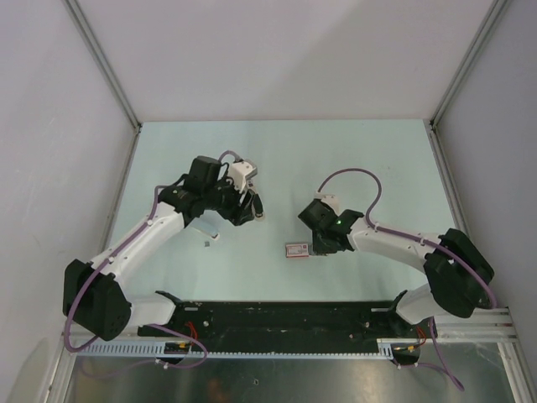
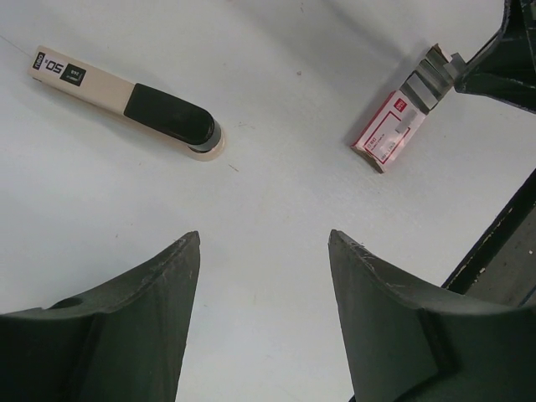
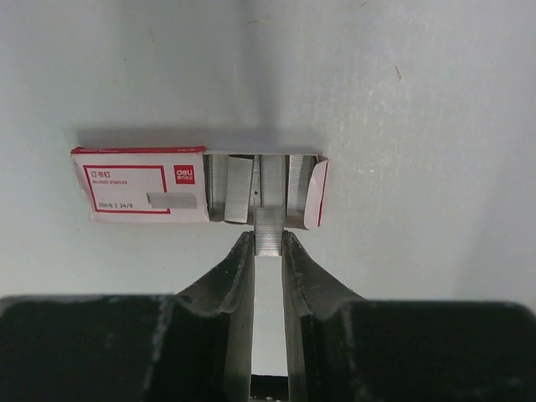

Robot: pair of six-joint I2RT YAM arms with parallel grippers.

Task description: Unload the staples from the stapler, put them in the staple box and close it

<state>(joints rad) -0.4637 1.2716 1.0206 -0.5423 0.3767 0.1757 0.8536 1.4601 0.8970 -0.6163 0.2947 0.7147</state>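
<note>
Gripping staples at the "deli" box, right pincer is clamped; left pincer gapes open.

We find a wide lane of bare pale table ahead of the left gripper's spread fingers: the cream-and-black oblong stapler lies off to one side, the red-and-white cardboard box to the other, well apart. The box's open end is blocked by the right gripper, pinched on a silvery strip of staples. White panel walls close the table's far edge.
</note>
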